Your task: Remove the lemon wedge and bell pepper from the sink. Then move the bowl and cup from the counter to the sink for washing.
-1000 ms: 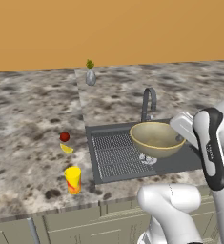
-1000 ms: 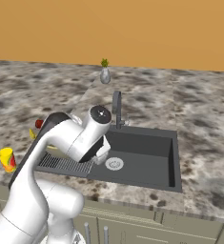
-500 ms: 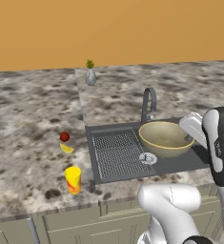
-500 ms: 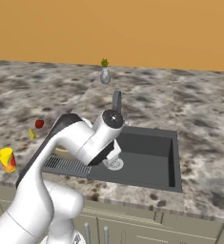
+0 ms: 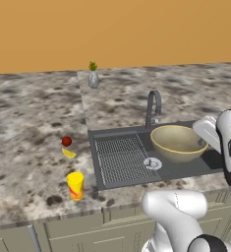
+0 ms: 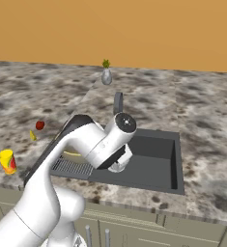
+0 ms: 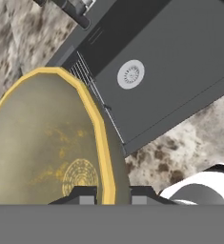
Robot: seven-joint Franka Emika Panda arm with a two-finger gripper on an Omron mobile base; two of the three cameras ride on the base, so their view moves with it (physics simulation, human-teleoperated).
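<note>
The two-finger gripper (image 7: 106, 195) is closed narrowly on the rim of the wide, shallow olive-gold bowl (image 5: 178, 142); in the hand view one dark fingertip sits inside the pale yellow rim and the other outside it, pinching the wall between them. The bowl is held upright, above the dark grey rectangular sink (image 5: 186, 165), over the basin's left part, just right of the ribbed drainboard (image 5: 119, 157). Its speckled inside faces up. Whether its base touches the basin floor cannot be told.

The round drain (image 7: 130, 74) is uncovered in the hand view, near the bowl's rim. The grey arched faucet (image 5: 153, 106) stands at the far edge of the sink, just behind the bowl.

On the speckled granite counter (image 5: 33, 162), left of the sink:
- small bright yellow cylindrical cup (image 5: 75, 185) with orange-red mark, upright, near the front edge, just left of the drainboard's near corner.
- tiny yellow lemon wedge (image 5: 68, 153), farther back than the cup.
- small round dark-red bell pepper (image 5: 66, 141), just beyond the wedge, close beside it, apparently not touching.

A grey vase with a green plant (image 5: 93, 77) stands far back by the orange wall.
</note>
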